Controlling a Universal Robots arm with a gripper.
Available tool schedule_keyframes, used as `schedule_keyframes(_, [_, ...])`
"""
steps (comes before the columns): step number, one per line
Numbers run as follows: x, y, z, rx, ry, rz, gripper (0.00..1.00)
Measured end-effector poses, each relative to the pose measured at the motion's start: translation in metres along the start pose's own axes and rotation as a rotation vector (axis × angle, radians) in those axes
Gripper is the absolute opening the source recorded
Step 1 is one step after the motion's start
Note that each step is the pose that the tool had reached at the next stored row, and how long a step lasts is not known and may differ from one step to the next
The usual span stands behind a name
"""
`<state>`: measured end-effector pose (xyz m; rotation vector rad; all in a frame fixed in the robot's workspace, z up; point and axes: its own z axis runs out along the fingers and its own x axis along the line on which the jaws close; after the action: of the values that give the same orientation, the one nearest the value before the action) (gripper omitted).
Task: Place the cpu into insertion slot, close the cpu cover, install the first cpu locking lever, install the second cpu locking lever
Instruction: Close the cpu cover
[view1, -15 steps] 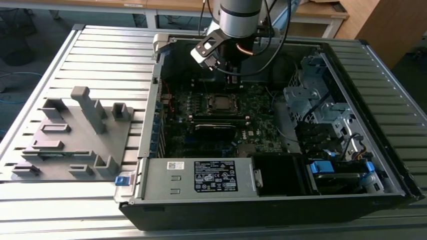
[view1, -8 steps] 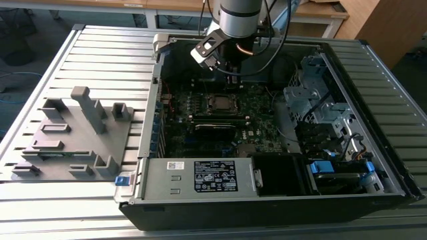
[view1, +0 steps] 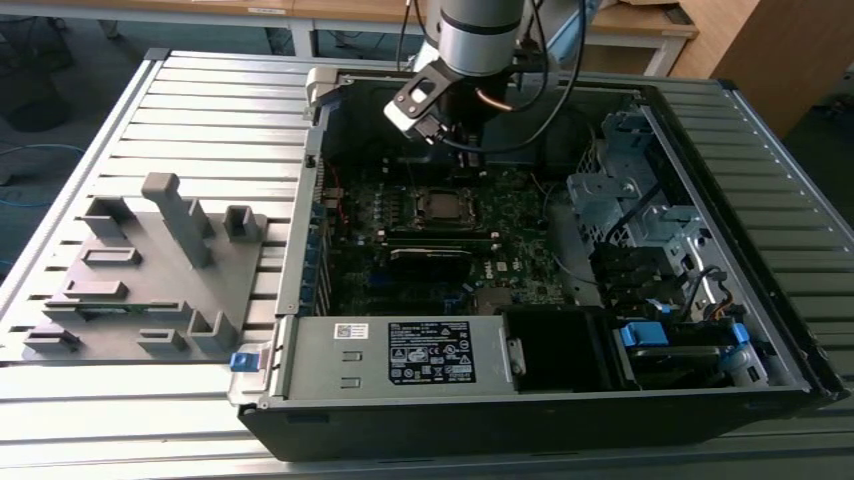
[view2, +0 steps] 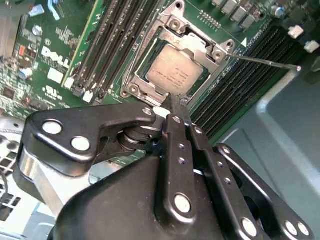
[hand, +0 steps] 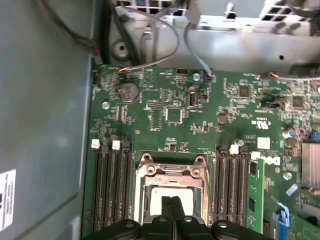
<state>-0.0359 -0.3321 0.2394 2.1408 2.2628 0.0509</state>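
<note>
My gripper (view2: 176, 103), tips pressed together and empty, hovers at the edge of the cpu cover (view2: 196, 45); I judge that thin frame light, stiff, best pressed on its rim.

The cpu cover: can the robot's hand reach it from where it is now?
Probably yes. The shut hand hangs right at the edge of the cpu cover, and nothing stands between them.

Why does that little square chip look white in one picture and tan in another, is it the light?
Likely glare. In the first wrist view the cpu washes out almost white; in the second wrist view it shows tan with a soft sheen; in the exterior view the computer case is dark inside, beside the brightly lit slatted table.
</note>
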Motion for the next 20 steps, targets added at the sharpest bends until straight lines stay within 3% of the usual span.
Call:
schedule_keyframes(6, [0.0000, 0.0000, 0.0001, 0.0003, 0.0040, -0.096, 0.10])
schedule_keyframes(15, [0.0000, 0.0000, 0.0001, 0.0003, 0.0044, -0.106, 0.10])
schedule_keyframes(20, [0.0000, 0.0000, 0.0002, 0.0006, 0.0074, -0.177, 0.10])
